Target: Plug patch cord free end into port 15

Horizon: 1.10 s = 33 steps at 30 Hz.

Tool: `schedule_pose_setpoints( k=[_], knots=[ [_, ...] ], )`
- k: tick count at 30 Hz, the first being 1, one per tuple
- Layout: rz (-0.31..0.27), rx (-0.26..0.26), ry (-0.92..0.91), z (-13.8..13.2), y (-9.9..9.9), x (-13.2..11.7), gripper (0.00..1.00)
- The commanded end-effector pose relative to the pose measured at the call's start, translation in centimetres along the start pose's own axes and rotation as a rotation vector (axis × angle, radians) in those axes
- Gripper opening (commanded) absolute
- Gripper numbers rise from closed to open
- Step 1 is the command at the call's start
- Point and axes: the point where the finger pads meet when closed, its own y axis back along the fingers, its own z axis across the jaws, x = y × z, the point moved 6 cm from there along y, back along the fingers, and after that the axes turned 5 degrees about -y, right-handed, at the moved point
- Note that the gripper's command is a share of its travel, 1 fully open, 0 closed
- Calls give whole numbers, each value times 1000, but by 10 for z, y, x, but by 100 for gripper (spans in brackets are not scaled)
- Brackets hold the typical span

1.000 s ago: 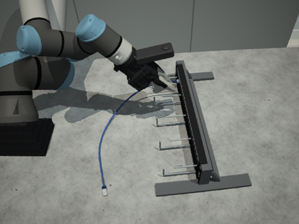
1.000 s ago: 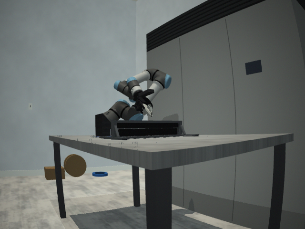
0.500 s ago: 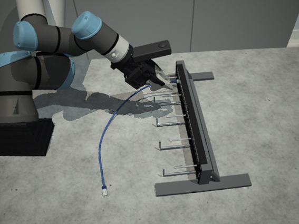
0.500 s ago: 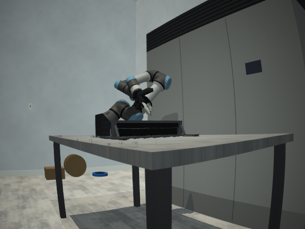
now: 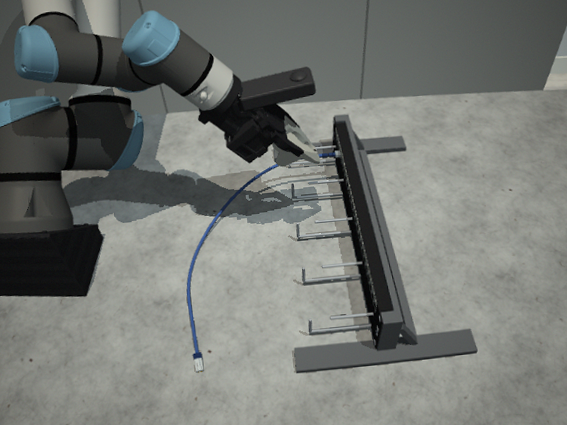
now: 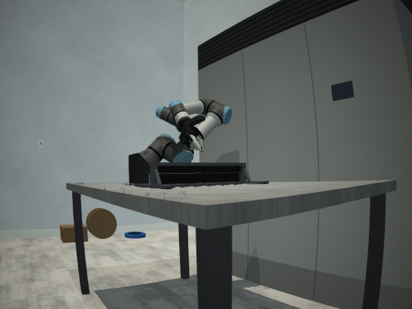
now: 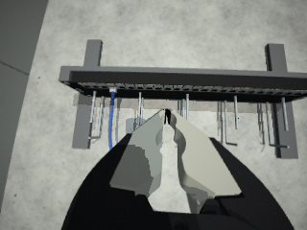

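On the grey stone-patterned tabletop, top view: the thin blue network cable has its clear free plug lying loose; port 15 awaits it. Exterior: the black claw with pale fingers hangs above the long dark rack. Wrist: tips together, nothing held; 1 end plugged.

Pale blue walls meet a mottled floor beneath a dark-legged table.

we look down steeply on the desk from above in one view, and from farther off, near desk height, past a corner in another. our wrist view looks over the pincer onto the rack, shared by all three.
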Motion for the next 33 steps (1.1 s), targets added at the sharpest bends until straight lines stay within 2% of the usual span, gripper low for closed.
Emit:
schedule_pose_setpoints(
  k=[1, 33],
  knots=[
    [-4, 2, 1, 0, 7, 0, 0],
    [-4, 2, 1, 0, 72, 1, 0]
  ],
)
